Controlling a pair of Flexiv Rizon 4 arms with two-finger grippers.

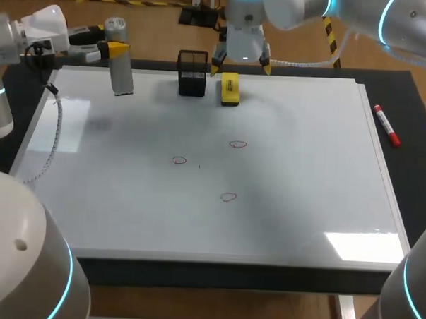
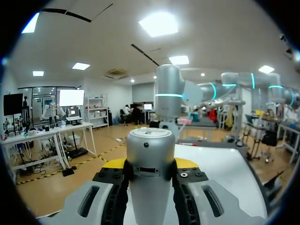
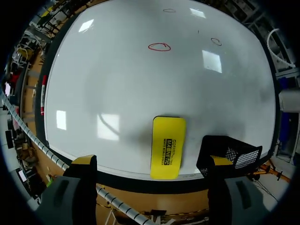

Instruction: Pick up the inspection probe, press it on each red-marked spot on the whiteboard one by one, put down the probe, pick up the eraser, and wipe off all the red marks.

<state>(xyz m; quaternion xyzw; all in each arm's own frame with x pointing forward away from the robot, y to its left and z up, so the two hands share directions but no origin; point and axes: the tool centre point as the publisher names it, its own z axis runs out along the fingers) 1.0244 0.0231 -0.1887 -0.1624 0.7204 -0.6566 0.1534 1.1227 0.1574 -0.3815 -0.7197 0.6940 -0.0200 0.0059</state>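
Observation:
My left gripper is shut on the grey cylindrical probe, held above the whiteboard's far left corner. In the left wrist view the probe stands upright between the gripper's fingers. Three red marks are drawn near the board's middle. The yellow eraser lies at the far edge. My right gripper hangs open just behind and above it. In the right wrist view the eraser lies between the wide-open fingers of that gripper, untouched.
A black mesh basket stands just left of the eraser, close to the right gripper's finger. A red marker lies off the board's right edge on the dark mat.

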